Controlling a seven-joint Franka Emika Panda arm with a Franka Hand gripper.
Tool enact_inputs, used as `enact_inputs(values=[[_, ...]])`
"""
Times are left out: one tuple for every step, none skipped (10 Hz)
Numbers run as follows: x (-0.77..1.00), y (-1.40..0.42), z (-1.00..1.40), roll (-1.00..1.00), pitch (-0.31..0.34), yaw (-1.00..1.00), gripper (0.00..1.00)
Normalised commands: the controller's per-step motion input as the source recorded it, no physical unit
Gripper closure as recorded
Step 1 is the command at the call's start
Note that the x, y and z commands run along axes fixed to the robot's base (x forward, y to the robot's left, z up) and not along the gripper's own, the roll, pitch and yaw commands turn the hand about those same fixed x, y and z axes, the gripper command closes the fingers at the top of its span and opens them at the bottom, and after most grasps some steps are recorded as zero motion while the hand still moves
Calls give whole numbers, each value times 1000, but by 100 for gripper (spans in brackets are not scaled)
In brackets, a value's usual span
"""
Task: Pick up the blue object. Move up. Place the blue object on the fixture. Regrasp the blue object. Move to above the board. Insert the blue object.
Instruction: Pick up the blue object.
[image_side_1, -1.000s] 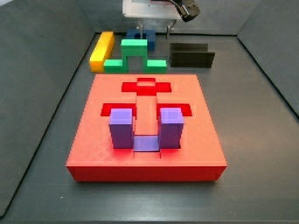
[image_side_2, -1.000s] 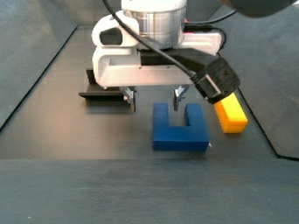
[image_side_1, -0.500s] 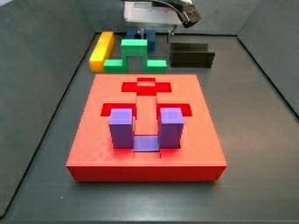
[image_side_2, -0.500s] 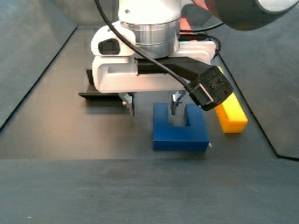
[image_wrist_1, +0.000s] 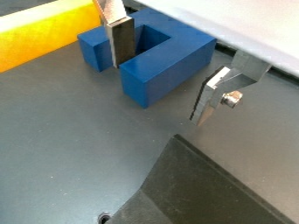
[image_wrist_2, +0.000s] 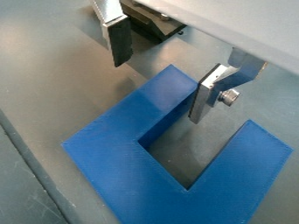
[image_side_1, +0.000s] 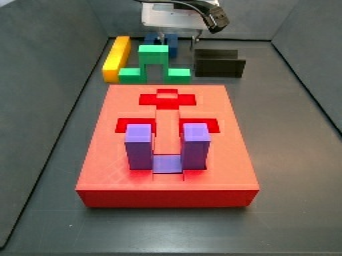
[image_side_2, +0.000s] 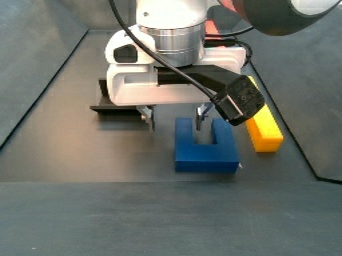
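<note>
Gripper (image_wrist_2: 158, 74) low at floor's 12 o'clock end, unmoved since half a second ago; fingers apart, straddling one prong of the blue object (image_wrist_2: 128, 144) lying flat. Pickup grasp pending.

White end effector (image_side_2: 173, 118), silver plate fingers (image_wrist_1: 215, 94), black cable.

gripper (image_wrist_2: 163, 79) straddles one prong of the blue object (image_wrist_2: 128, 144) (lying flat), jaws apart; fixture (image_side_2: 118, 107) behind.
</note>
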Motion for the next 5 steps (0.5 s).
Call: enact_inputs(values=[[0, 0, -20, 0, 0, 0, 0], [0, 0, -174, 0, -9, 0, 0], [0, 0, -154, 0, -1, 0, 0], [0, 0, 0, 0, 0, 0, 0], [0, 0, 0, 0, 0, 0, 100]])
